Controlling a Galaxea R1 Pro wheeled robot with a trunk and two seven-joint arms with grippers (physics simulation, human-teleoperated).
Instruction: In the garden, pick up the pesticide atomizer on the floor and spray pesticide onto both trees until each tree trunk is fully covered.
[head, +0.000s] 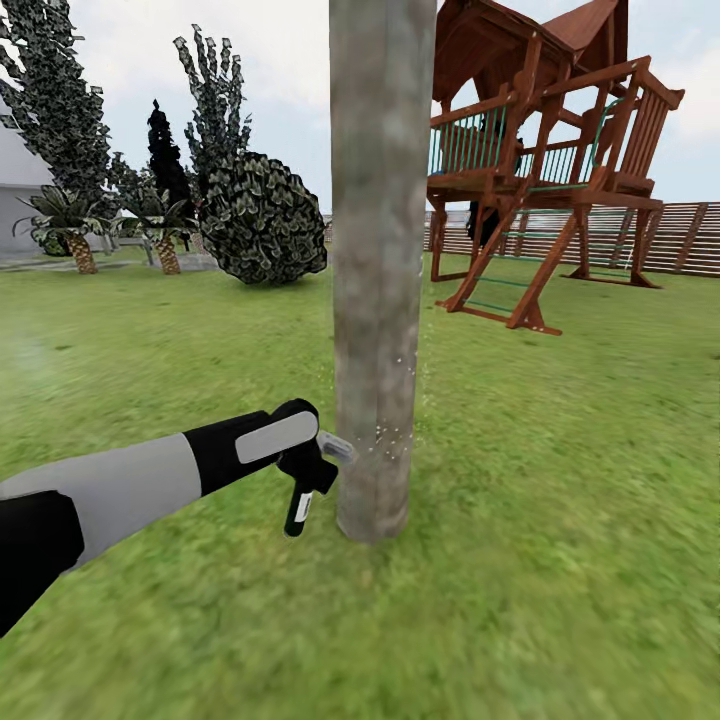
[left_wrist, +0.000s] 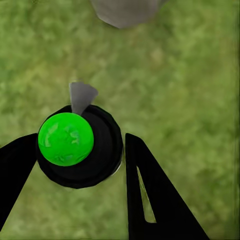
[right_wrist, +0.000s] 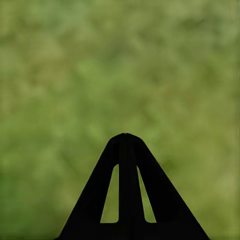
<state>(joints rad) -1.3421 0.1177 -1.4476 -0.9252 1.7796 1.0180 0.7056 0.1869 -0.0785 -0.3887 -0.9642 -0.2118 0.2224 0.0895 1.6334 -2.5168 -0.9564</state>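
A thick grey-brown tree trunk (head: 375, 300) rises from the lawn in the middle of the head view; its crown is out of view. Tiny white pesticide specks (head: 395, 432) dot its lower part. My left gripper (head: 310, 458) sits just left of the trunk near its base, shut on the pesticide atomizer (head: 300, 505), a black body whose grey nozzle (head: 338, 447) points at the bark. In the left wrist view the atomizer (left_wrist: 80, 145) shows a green round top between my black fingers (left_wrist: 145, 190), with the trunk base (left_wrist: 122, 11) beyond. My right gripper (right_wrist: 126, 137) is shut over grass.
A wooden play tower (head: 550, 170) stands behind the trunk on the right, with a slatted fence (head: 685, 235) beyond. A round dark bush (head: 262, 220), low palm-like plants (head: 70, 225) and tall leafy trees (head: 55, 90) line the back left. Lawn (head: 560, 560) spreads all around.
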